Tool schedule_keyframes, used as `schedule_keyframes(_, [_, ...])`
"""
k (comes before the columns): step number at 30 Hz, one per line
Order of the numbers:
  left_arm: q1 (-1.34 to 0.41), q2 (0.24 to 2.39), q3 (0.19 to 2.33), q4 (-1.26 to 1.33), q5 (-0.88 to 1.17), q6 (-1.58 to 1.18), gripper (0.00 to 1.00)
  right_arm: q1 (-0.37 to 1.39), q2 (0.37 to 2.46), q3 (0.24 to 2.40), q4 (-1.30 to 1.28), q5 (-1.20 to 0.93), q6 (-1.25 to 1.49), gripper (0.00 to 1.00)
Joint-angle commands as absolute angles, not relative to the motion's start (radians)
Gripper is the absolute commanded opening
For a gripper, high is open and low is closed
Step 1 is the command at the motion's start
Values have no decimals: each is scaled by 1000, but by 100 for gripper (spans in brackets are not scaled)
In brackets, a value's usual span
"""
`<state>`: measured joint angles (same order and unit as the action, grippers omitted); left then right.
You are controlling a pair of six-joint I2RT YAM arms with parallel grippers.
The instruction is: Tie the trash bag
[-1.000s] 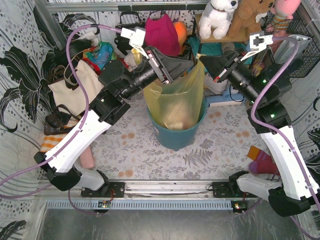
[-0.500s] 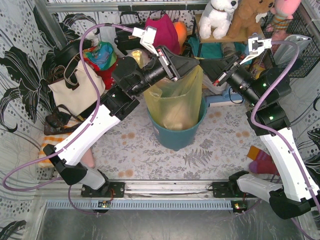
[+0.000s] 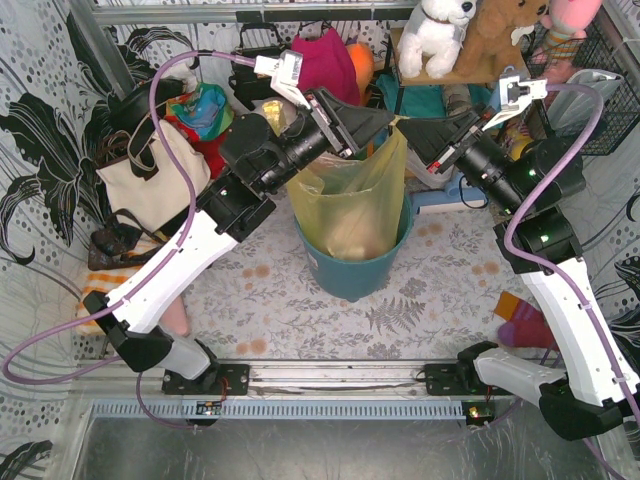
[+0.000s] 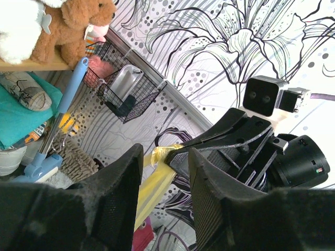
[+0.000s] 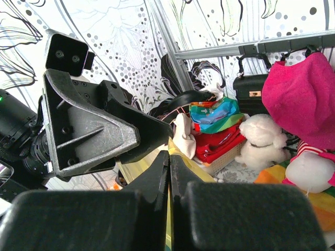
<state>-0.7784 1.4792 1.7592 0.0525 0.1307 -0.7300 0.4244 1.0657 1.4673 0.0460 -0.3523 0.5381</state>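
The thin, translucent yellow-green plastic trash bag stands inside a round teal plastic bin on the fern-patterned bench. Pale crumpled contents show only dimly through its crinkled film. Its raised far corner is partly covered by the black wedge of the left gripper. The right gripper is clenched on a sliver of that film, twisted into a cord. In the left wrist view, the left gripper's textured fingers stand parted, with the yellow strip running between them. Their bases are cut off by the frame.
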Motion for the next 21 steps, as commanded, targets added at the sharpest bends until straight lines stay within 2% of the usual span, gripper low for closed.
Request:
schedule_keyframes(1, [-776,1477,1778,99,145,-752,48,428,1053,1460,105,-364,555,0])
schedule_keyframes(21, [-740,1507,1746,138,200,-828,41,428,1049,1457,114,-361,558,0])
